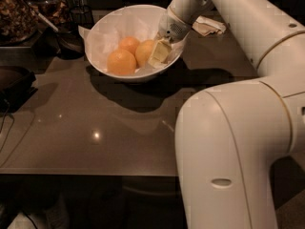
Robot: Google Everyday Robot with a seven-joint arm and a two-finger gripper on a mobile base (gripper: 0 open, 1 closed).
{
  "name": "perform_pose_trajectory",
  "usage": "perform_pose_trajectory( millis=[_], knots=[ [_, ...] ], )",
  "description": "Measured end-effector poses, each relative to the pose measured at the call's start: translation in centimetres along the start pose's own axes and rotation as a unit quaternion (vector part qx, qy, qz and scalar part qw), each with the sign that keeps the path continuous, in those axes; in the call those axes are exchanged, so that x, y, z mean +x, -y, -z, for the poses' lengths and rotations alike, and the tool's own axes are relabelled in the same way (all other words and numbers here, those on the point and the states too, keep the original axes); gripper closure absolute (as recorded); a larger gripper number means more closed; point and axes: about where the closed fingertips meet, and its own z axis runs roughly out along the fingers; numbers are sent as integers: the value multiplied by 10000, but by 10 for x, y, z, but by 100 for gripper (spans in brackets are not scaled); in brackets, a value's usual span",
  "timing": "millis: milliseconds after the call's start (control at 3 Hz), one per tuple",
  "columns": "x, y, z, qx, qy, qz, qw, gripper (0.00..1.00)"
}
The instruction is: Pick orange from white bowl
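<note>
— Where is the pale two-finger gripper (159, 54)?

— Down inside the large round glossy white bowl (125, 75), on its right side, hanging from the robot's white arm (238, 128), which reaches in from the near right.

— Is it clenched on something, or released?

— I cannot tell. Its tip lies right against the round, paler yellow-orange orange (144, 51), on that fruit's right flank, but whether it is grasping the orange does not show.

— So the orange is in the bowl?

— Yes, it rests on the crinkled white paper lining (102, 39), right of the bowl's middle. Two other fruits lie with it: a larger, deeper-orange fruit (121, 62) just to its left and nearer, and a smaller reddish-orange fruit (128, 44) to its left and farther back. The three sit close together, touching or nearly so.

— And around the bowl?

— It stands on a smooth grey-brown worktop (95, 128), toward the far edge. A crumpled pale paper napkin (208, 26) lies on the worktop just right of the bowl, behind the arm. At the far left stands a glass jar of brown bits (14, 11) — well apart from the bowl.
</note>
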Motion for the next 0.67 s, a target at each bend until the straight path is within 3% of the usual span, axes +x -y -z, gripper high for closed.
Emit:
perform_pose_trajectory(
  millis=[667],
  knots=[
    [-22,-26,35,382,560,473,9966,100]
  ],
)
